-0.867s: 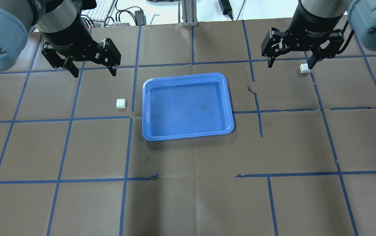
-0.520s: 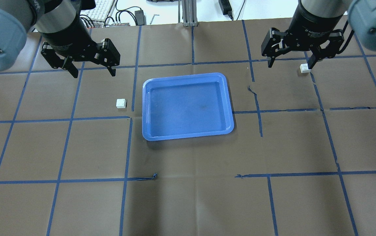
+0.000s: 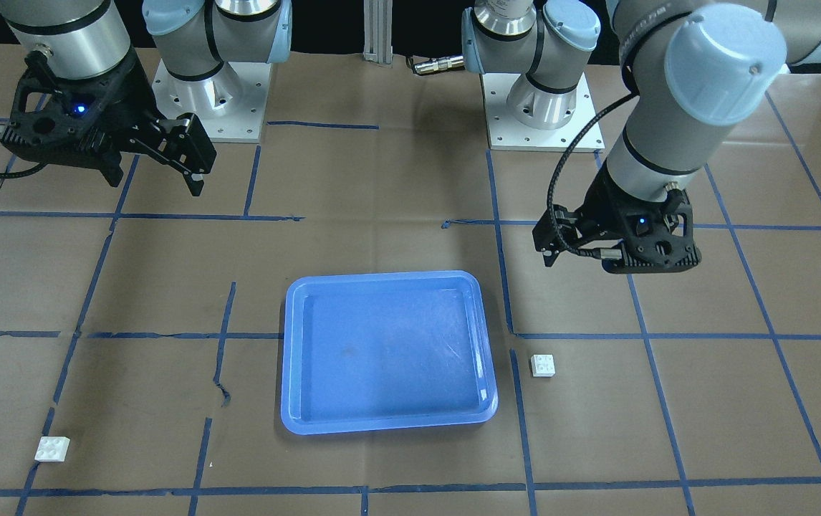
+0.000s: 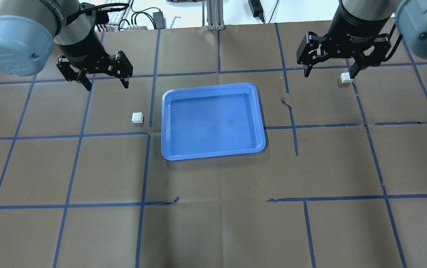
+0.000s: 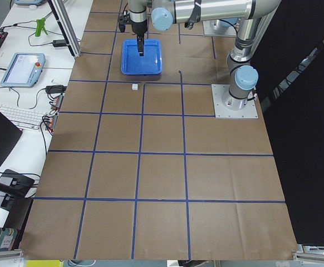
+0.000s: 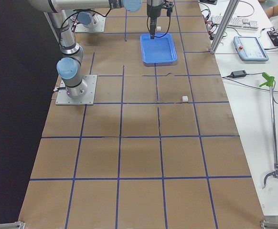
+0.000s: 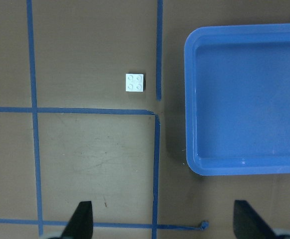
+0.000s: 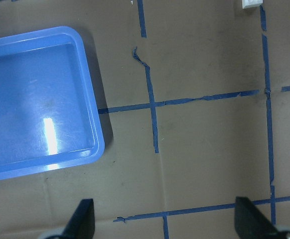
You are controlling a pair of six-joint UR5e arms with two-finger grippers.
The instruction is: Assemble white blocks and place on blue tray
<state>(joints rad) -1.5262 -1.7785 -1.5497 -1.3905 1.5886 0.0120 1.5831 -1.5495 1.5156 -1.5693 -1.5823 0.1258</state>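
The blue tray [image 4: 164,126] lies empty at the table's middle. One white block [image 4: 137,117] sits just left of it; it also shows in the front view [image 3: 543,365] and the left wrist view [image 7: 135,82]. My left gripper [image 4: 106,85] is open and empty, up above the table behind that block. The other white block [image 4: 345,77] lies far right, also in the front view [image 3: 51,448] and at the top edge of the right wrist view [image 8: 252,3]. My right gripper [image 4: 329,74] is open and empty, high above the table.
Brown paper with a grid of blue tape covers the table [image 4: 213,223]. The tray rim shows in the left wrist view [image 7: 187,99] and the right wrist view [image 8: 100,139]. A keyboard and cables [image 4: 116,11] lie beyond the table's far edge.
My left arm has swung and its gripper looks smaller and lower, still open. The right arm, both blocks and the tray have not moved.
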